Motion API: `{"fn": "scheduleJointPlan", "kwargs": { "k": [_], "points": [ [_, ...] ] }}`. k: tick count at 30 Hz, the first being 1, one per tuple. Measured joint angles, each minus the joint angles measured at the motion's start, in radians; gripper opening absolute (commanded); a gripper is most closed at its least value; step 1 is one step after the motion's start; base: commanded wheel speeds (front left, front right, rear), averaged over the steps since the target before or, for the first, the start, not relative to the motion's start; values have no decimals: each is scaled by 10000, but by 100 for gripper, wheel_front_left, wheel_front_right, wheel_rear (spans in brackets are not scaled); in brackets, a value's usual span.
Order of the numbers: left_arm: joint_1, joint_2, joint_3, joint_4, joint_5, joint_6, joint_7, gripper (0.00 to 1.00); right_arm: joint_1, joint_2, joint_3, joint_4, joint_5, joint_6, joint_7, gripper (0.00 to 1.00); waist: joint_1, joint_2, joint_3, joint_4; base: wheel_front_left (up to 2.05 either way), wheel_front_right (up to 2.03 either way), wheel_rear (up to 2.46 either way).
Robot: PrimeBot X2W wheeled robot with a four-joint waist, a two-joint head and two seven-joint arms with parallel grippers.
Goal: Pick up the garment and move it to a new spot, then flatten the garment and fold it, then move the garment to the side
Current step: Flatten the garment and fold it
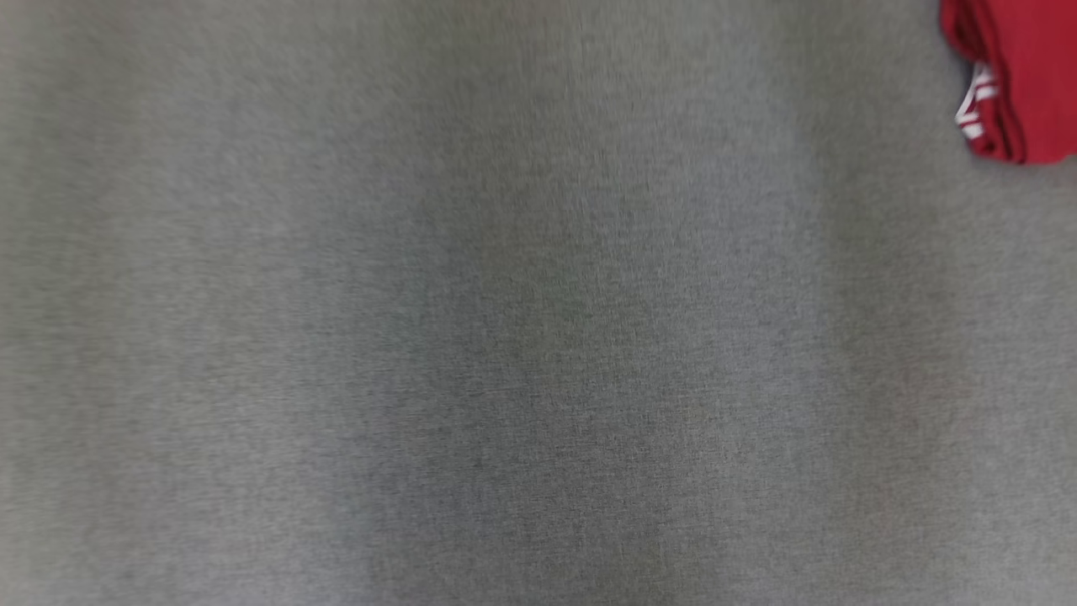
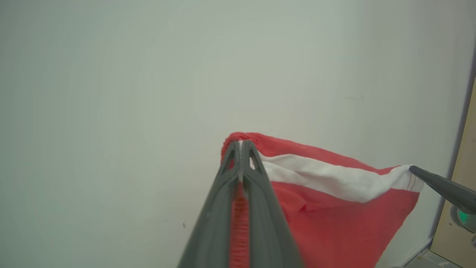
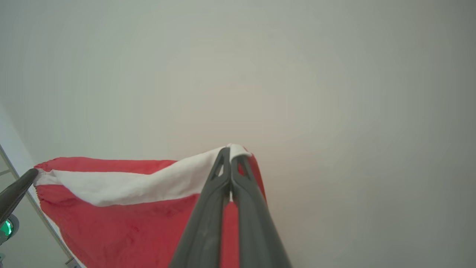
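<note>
The garment (image 2: 334, 227) is red cloth with a broad white band (image 2: 327, 176) along its top edge. It hangs stretched in the air between my two grippers, in front of a pale wall. In the left wrist view my left gripper (image 2: 241, 143) is shut on one upper corner, with red fabric bunched between its fingers. My right gripper (image 2: 413, 169) pinches the other corner at the right. In the right wrist view the right gripper (image 3: 230, 149) is shut on the white band of the garment (image 3: 111, 227), and the left gripper (image 3: 33, 173) holds the far corner at the left.
The head view looks down on a grey cloth-covered table (image 1: 505, 337). A bundle of red cloth with white stripes (image 1: 1018, 76) lies at its top right corner. A pale wall (image 2: 148, 93) stands behind the raised garment, and a tan panel (image 2: 466, 178) shows at the right edge.
</note>
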Motion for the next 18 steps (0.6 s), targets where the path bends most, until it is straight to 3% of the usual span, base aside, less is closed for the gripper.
{"fn": "scheduleJointPlan", "kwargs": {
  "k": [5, 10, 14, 18],
  "points": [
    [-870, 27, -802, 554, -462, -10, -533, 0, -941, -48, 282, 581, -88, 0, -267, 0, -1, 0, 783, -176, 0, 0, 0],
    [-768, 58, -1415, 861, -1348, -10, -1022, 0, -931, -355, 711, 669, 207, 0, -428, 0, 0, 0, 1235, -352, 0, 0, 0],
    [169, 240, -1969, 437, -2010, -10, -1616, 0, -272, -918, 1124, 324, 614, -4, -531, 0, -2, 0, 1206, -446, 0, 0, 0],
    [1652, 633, -2667, -585, -2443, -10, -2211, 0, 1354, -1825, 1555, -729, 1151, -2, -690, 0, -5, -1, 932, -434, 0, 0, 0]
  ]
}}
